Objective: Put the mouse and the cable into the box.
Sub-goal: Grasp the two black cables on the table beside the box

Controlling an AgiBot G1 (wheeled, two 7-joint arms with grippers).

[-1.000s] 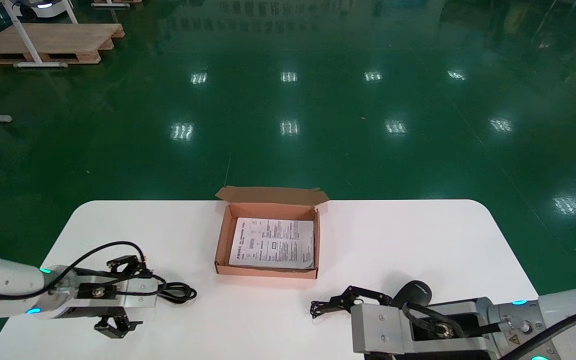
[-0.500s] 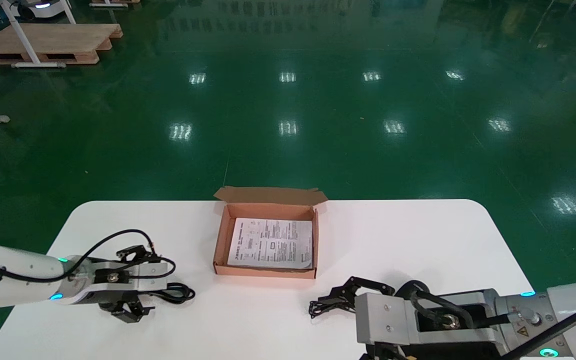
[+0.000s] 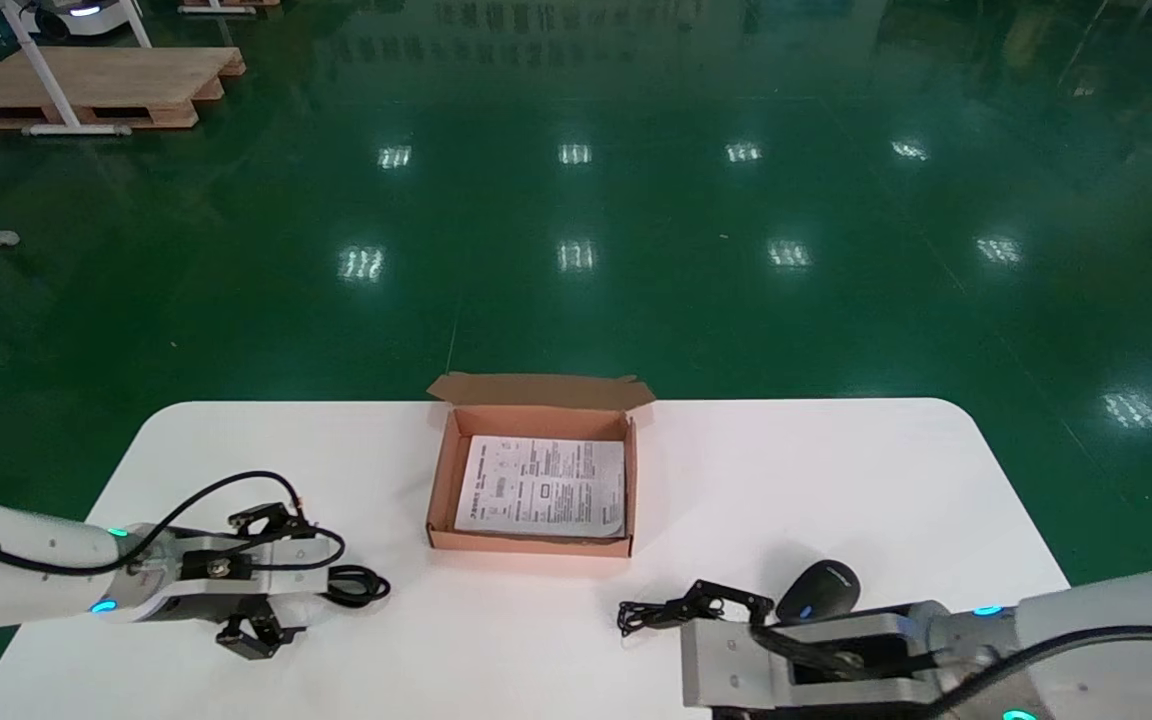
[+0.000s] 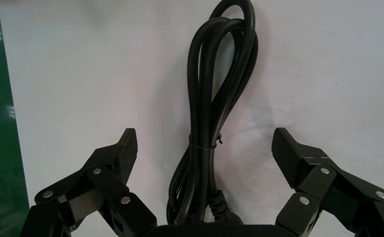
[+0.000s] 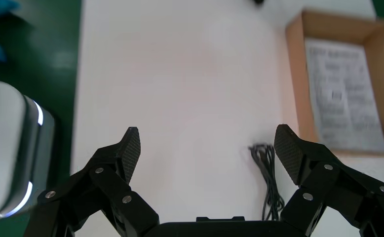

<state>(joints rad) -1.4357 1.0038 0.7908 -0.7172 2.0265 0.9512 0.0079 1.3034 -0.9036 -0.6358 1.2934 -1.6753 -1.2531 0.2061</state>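
My left gripper (image 4: 206, 148) is down low over the table (image 3: 836, 480), near the front left corner. Its jaws are wide apart. The black cable (image 4: 202, 98) lies flat on the table right between them, running straight down the middle. It does not touch either pad; there is bare table on both sides of it. The cable is folded into a long bundle with a thin tie around its middle. Its looped end points away from the gripper, and its other end goes under the gripper's base. From my head camera I see that loop poking out toward the box (image 3: 441, 470). The box sits open at the far middle of the table, well apart from the cable, with a printed paper (image 3: 546, 485) lying flat inside. My right gripper (image 5: 208, 148) is over the front right part of the table. Its jaws are wide apart too, with a thin cord between them. The cord (image 5: 269, 182) lies bunched up near one of its pads. The black mouse (image 3: 818, 592) sits on the table just beside the right arm, outside the jaws.
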